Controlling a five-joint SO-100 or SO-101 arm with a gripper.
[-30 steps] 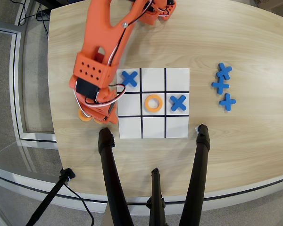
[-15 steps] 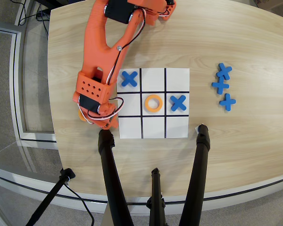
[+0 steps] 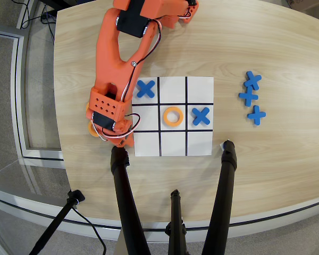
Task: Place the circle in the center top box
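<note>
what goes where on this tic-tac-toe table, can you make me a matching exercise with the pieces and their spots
Things:
1. orange ring
2. blue cross
3. blue cross
4. three spare crosses

Places, as the overhead view shows them:
A. off the grid, on the bare table at right
B. centre cell
C. top-left cell
D. middle row, right cell

Pairs: 1-B, 2-C, 3-D, 4-A

table [image 3: 266, 64]: light wood | paper grid [image 3: 173, 146] | three blue crosses [image 3: 251, 98] beside grid
</note>
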